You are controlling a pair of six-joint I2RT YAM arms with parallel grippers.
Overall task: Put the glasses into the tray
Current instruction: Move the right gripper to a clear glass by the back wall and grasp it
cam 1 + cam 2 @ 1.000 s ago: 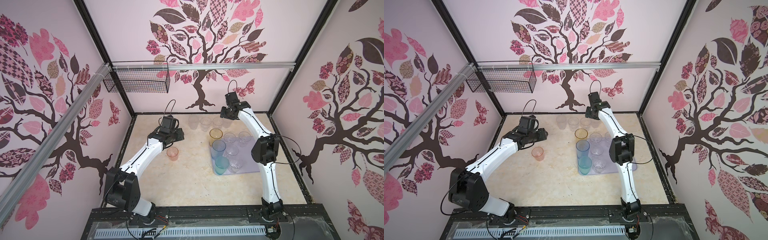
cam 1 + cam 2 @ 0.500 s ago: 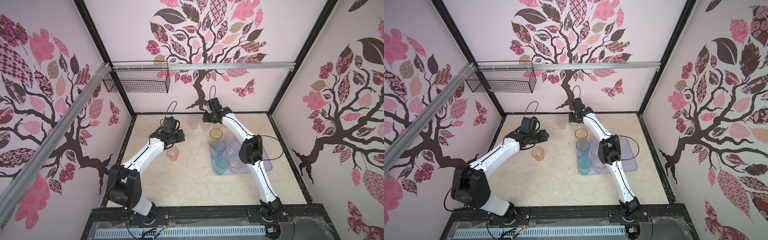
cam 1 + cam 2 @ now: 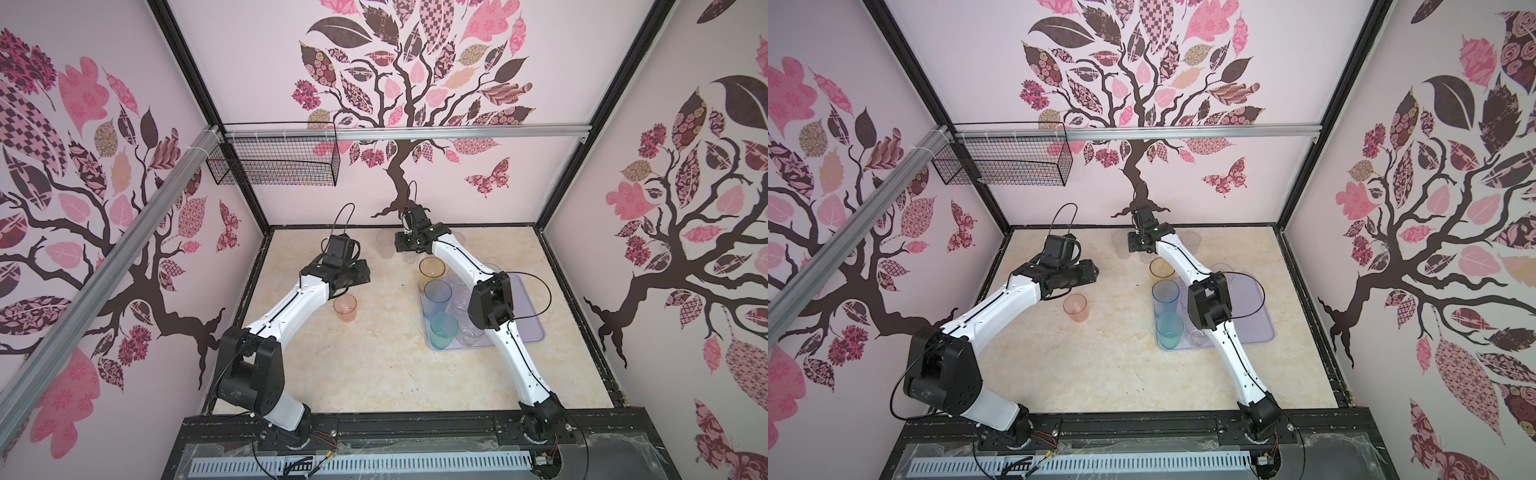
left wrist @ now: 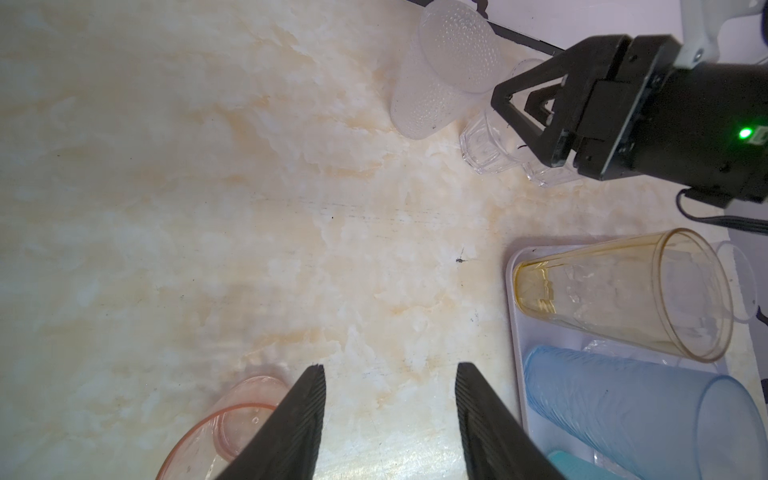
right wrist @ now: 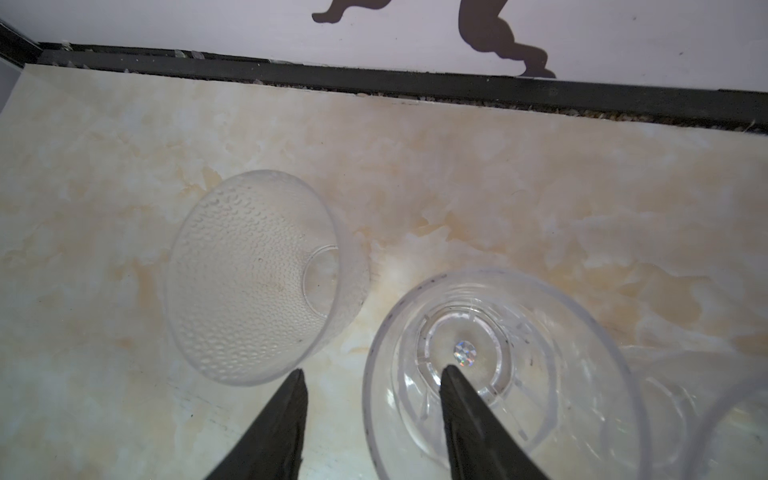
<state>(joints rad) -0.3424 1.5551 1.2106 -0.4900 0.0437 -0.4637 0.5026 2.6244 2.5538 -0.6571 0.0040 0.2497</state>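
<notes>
While left tool gapes, right tool parted over clear glass

tinted glasses: 4 | tray: 1 | wire basket: 1 | arms: 2

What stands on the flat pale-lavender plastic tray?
On the tray stand an amber tumbler, a blue tumbler and a teal tumbler in a row, with short clear glasses beside them. The white right arm covers part of it, so the clear ones cannot be counted.
</notes>
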